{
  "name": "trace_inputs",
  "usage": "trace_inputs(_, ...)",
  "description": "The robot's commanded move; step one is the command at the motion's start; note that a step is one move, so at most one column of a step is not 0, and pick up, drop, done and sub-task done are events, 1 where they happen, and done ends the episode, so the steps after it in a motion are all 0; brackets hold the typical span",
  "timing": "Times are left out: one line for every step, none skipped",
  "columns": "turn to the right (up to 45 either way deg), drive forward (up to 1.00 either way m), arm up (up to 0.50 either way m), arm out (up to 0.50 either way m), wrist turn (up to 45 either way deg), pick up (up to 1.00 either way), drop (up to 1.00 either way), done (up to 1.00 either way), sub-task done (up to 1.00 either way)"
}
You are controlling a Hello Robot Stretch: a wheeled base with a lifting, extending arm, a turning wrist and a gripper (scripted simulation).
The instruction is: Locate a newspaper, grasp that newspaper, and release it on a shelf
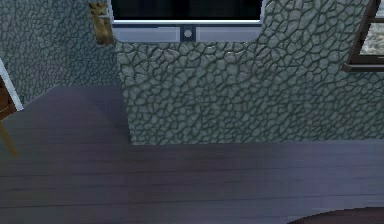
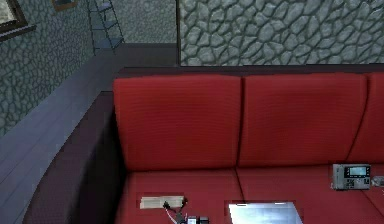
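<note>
A red sofa [image 2: 240, 120] spans the arm side view. On its seat by the bottom edge lies a flat pale grey rectangle [image 2: 263, 212], perhaps a newspaper or a laptop; I cannot tell which. Left of that rectangle lies a small tan slab [image 2: 155, 202]. A dark body with two thin fingers, which I take for my gripper [image 2: 176, 209], pokes up from the bottom edge beside the slab. I cannot tell whether it holds anything.
A grey boxy device [image 2: 352, 175] sits on the seat at the right. A stone wall [image 1: 230, 90] stands close ahead under a TV [image 1: 188, 12], with a door [image 1: 100, 25] at the left. Dark plank floor [image 1: 80, 160] lies before it. A ladder-like frame [image 2: 105, 25] leans far left.
</note>
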Motion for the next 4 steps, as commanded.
trace_inputs(0.0,0.00,0.00,0.00,0.0,1.00,0.00,0.00,0.00)
trace_inputs(0.0,0.00,0.10,0.00,0.0,0.00,0.00,0.00,0.00)
trace_inputs(0.0,0.00,0.50,0.00,0.0,0.00,0.00,0.00,0.00)
trace_inputs(0.0,0.00,0.08,0.00,0.0,0.00,0.00,0.00,0.00)
